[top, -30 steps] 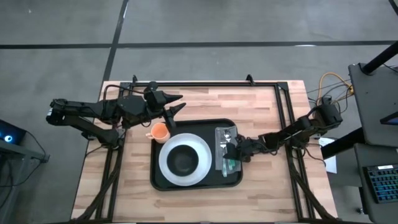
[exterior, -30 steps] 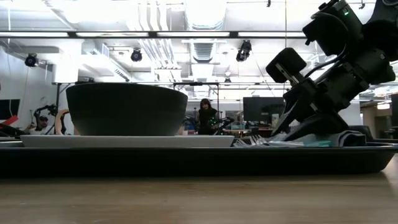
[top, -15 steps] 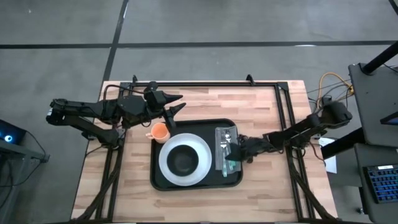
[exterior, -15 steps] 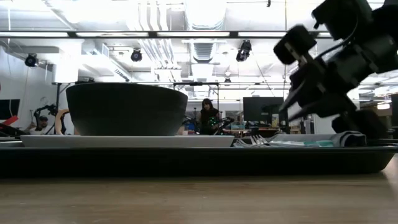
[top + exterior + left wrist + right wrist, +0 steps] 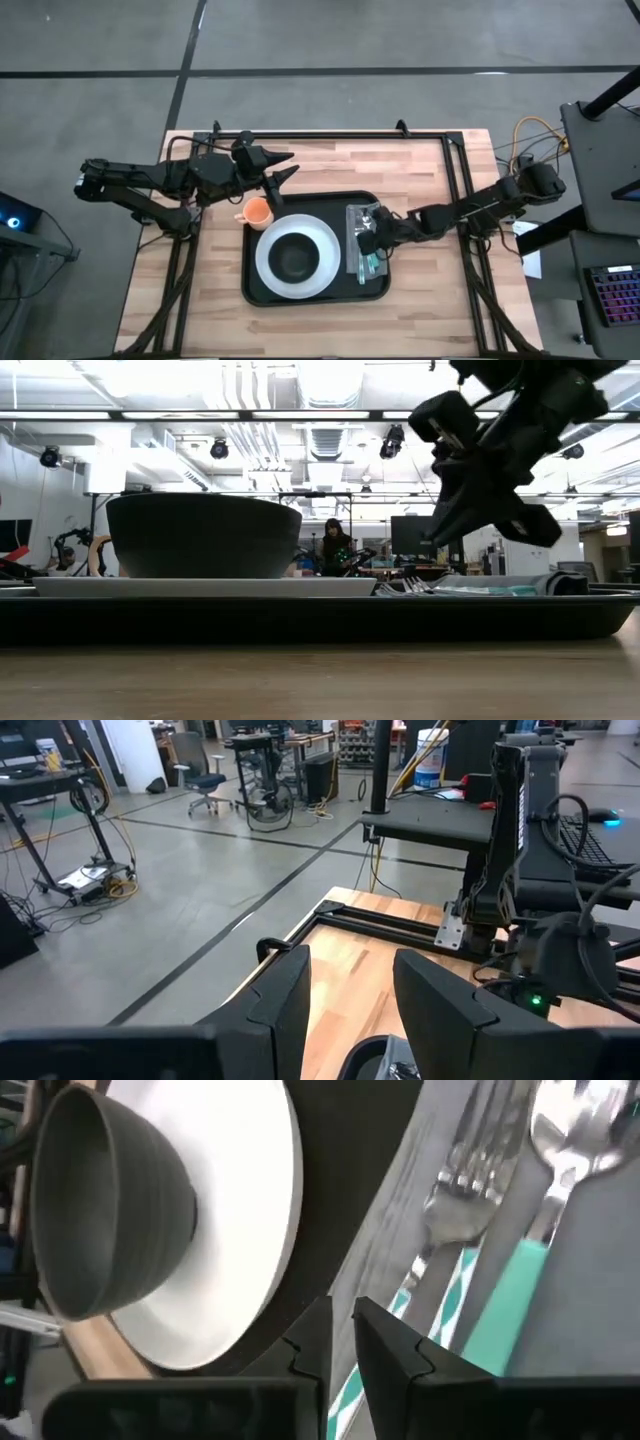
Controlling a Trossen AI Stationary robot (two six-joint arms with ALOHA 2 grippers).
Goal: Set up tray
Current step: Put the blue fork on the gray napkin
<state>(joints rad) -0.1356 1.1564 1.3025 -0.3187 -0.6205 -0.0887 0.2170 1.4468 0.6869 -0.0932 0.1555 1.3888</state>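
Note:
The black tray (image 5: 330, 205) lies mid-table. On it a white plate (image 5: 268, 262) carries a dark bowl (image 5: 295, 258). At the tray's right end lies a grey napkin (image 5: 355, 215), and on it rest a fork (image 5: 455, 1200) and a spoon (image 5: 575, 1130) with teal handles. My right gripper (image 5: 368, 235) hovers over the napkin, tilted down. Its fingers (image 5: 310, 1345) are shut with nothing between them. My left gripper (image 5: 283, 168) waits open above the table's far left part, its fingers (image 5: 285, 995) apart on nothing.
An orange cup (image 5: 257, 211) stands in the tray's far left corner, near my left gripper. A black frame (image 5: 330, 137) runs along the table's far edge and sides. Bare wood (image 5: 420, 170) lies to the right of and beyond the tray.
My right gripper has risen off the napkin and cutlery, shifted a little toward the plate and rolled about its pointing line. The fork, spoon and napkin stay in place on the tray.

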